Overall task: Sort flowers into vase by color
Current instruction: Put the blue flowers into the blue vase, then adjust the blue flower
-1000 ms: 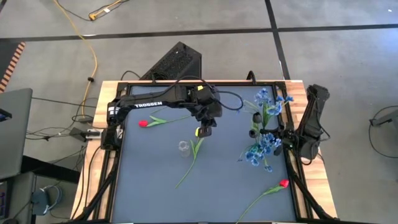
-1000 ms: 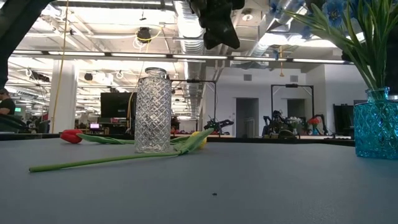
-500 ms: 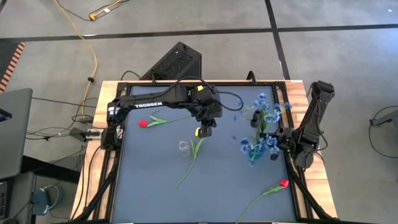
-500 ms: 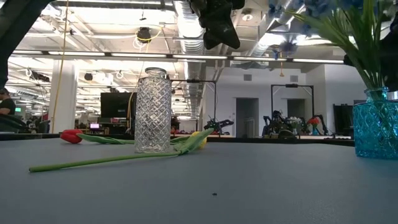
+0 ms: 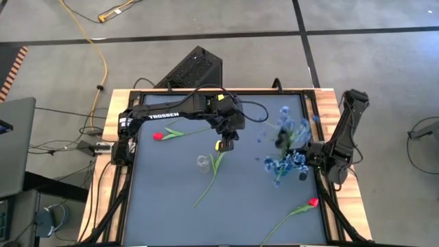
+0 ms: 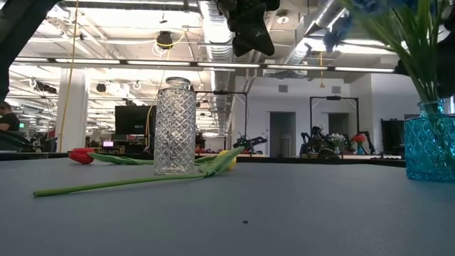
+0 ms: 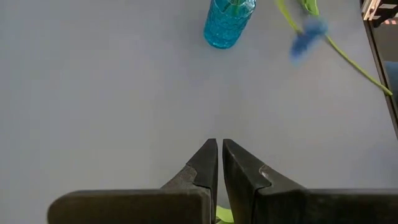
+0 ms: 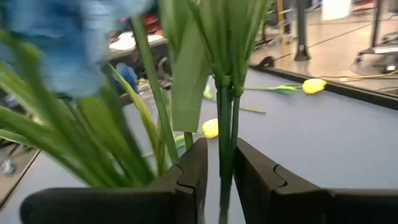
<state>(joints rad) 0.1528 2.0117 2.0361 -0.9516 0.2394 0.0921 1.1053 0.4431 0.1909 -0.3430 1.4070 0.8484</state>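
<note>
My left gripper (image 5: pixel 223 142) is shut and empty, high above a yellow tulip (image 5: pixel 218 146) whose stem runs toward the near edge past a clear glass vase (image 6: pixel 174 128). My right gripper (image 5: pixel 304 160) is opening around a blue flower stem beside the blue glass vase (image 6: pixel 430 142), which holds blue blossoms (image 5: pixel 287 127). More blue blossoms (image 5: pixel 280 164) spread below the gripper. One red tulip (image 5: pixel 159 136) lies at the far left, another (image 5: pixel 313 202) at the near right. My right gripper is letting go of a thin green stem (image 8: pixel 224 155) of the blue flowers between its two fingers (image 8: pixel 193 168). The fingers come level from the table's right and lie across the upright stem. Leaves and blurred blossoms rise above the fingers; the stem's lower end is out of view.
A second yellow tulip (image 8: pixel 314 85) lies near the table's edge in the right wrist view. The blue vase (image 7: pixel 229 22) also shows in the left wrist view, with a blurred blue blossom (image 7: pixel 308 34) beside it. The table's near middle is bare grey surface (image 5: pixel 233 213).
My right gripper has shifted a little toward the table's near edge with the blue flower stem. The blue blossoms have swung toward the table's left and show blurred.
</note>
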